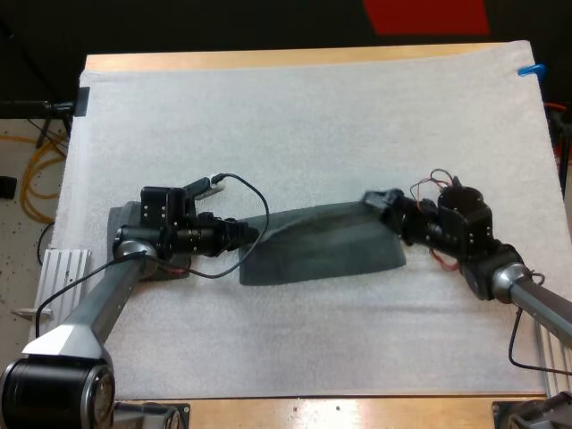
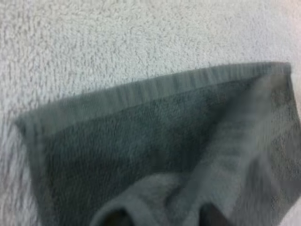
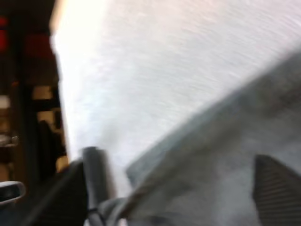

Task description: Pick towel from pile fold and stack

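**A:** Starting at the left gripper [image 1: 248,234]: pressed together on the left end of the towel [image 1: 322,248], with cloth bunched up in the grip. Why hold it by the end?

**B:** Probably to lay the towel's upper layer over in a fold. Over at the right gripper [image 1: 376,200]: nearly fully open, as far as can be made out, at the far right corner a little above the mat [image 1: 295,116].

**A:** The towel lies between the two. Drawn out long and mostly flat across the middle of the mat. Looks like a lengthwise fold being laid down.

**B:** Agreed. It is already folded over lengthwise. And under the left arm?

**A:** A folded stack [image 1: 123,223] by the mat's left edge, half hidden. Likely kept there as the drop-off, close by yet clear of the working towel.

**B:** Worth watching for sag in the middle when bringing the ends together.
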Controlling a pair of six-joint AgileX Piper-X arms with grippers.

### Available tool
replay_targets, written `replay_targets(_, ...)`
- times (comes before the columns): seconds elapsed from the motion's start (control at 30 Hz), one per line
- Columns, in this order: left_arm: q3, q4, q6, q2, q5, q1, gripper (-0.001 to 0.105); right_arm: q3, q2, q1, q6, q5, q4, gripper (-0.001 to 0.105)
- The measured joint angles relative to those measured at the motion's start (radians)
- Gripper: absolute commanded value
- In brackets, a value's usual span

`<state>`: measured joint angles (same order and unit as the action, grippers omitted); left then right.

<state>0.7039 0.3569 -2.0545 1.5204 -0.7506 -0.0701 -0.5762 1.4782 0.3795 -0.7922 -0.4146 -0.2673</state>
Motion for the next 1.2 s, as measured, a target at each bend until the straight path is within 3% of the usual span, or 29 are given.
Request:
replay_targets(0.17,0.016,0.0,0.066,-0.055,0.0,0.0,0.036,-0.041,-0.049,0.0,-0.1,0.0,0.002,0.073)
replay_targets(0.3,0.023,0.005,0.106,-0.178,0.007,0.0,0.036,-0.087,-0.12,0.0,-0.218,0.04,0.112,0.073)
replay_targets(0.57,0.024,0.186,0.215,-0.471,0.083,0.0,0.061,-0.176,-0.249,0.0,-0.481,0.162,0.472,0.073)
replay_targets(0.93,0.025,0.502,0.23,-0.822,0.137,0.0,0.061,-0.337,-0.315,0.0,-0.767,0.376,0.956,0.073)
replay_targets(1.07,0.025,0.569,0.216,-0.899,0.137,0.0,0.061,-0.361,-0.315,-0.008,-0.833,0.45,1.023,0.073)
replay_targets(1.2,0.027,0.585,0.206,-0.931,0.137,0.0,0.061,-0.361,-0.298,-0.072,-0.846,0.452,1.031,0.073)
